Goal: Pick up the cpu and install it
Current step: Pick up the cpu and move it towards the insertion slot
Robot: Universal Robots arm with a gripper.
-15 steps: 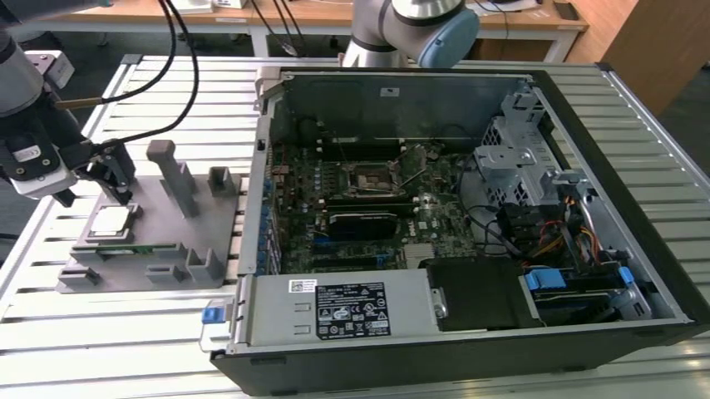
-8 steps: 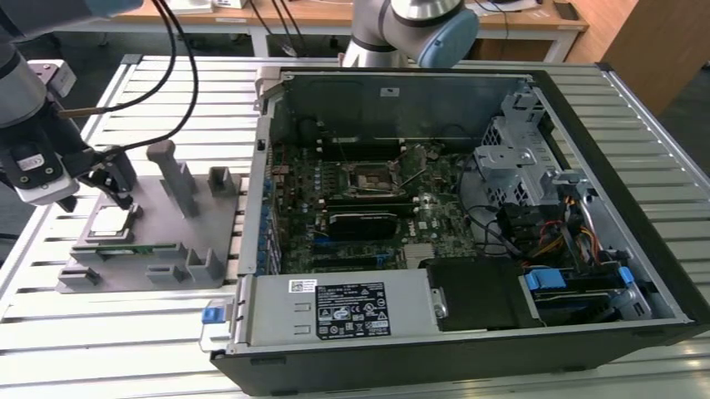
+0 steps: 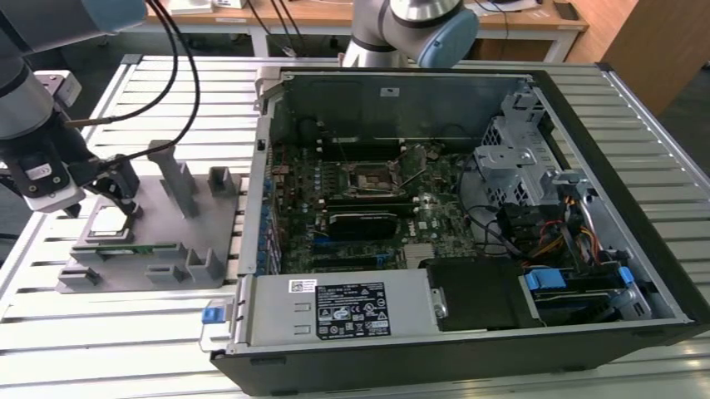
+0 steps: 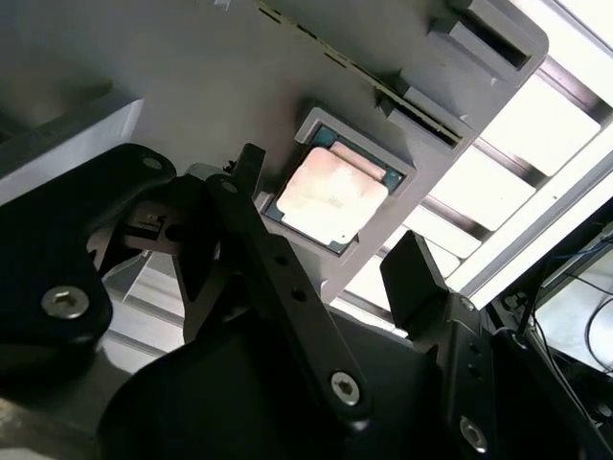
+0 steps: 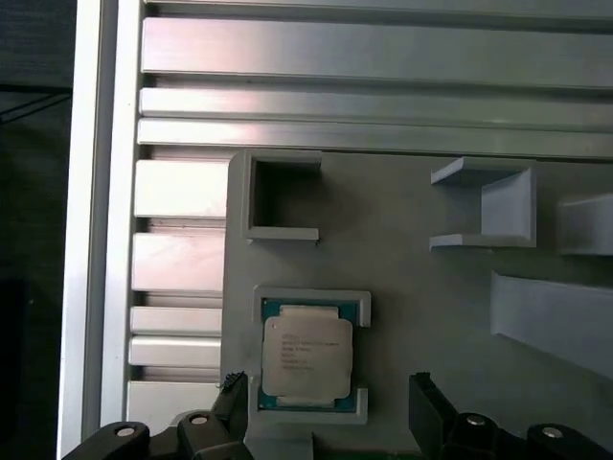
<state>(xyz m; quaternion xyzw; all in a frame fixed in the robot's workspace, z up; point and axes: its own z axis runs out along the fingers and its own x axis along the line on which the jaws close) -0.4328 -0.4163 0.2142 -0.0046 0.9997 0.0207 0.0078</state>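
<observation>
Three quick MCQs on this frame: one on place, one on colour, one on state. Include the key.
1. Where does the cpu lie relative to the computer case?
A. inside it
B. outside it, in a recess of the fixture
C. on top of it

2. What colour is the fixture?
A. grey
B. red
C. yellow

3. What state is the gripper in?
A. shut on the cpu
B. shut on nothing
C. open, one finger on each side of the cpu

Key:
1 B: the cpu sits in the fixture's square recess, at the exterior view's left of the case.
2 A: the fixture is plain grey in every view.
3 C: in both wrist views the fingers stand apart with the cpu between them.
</observation>
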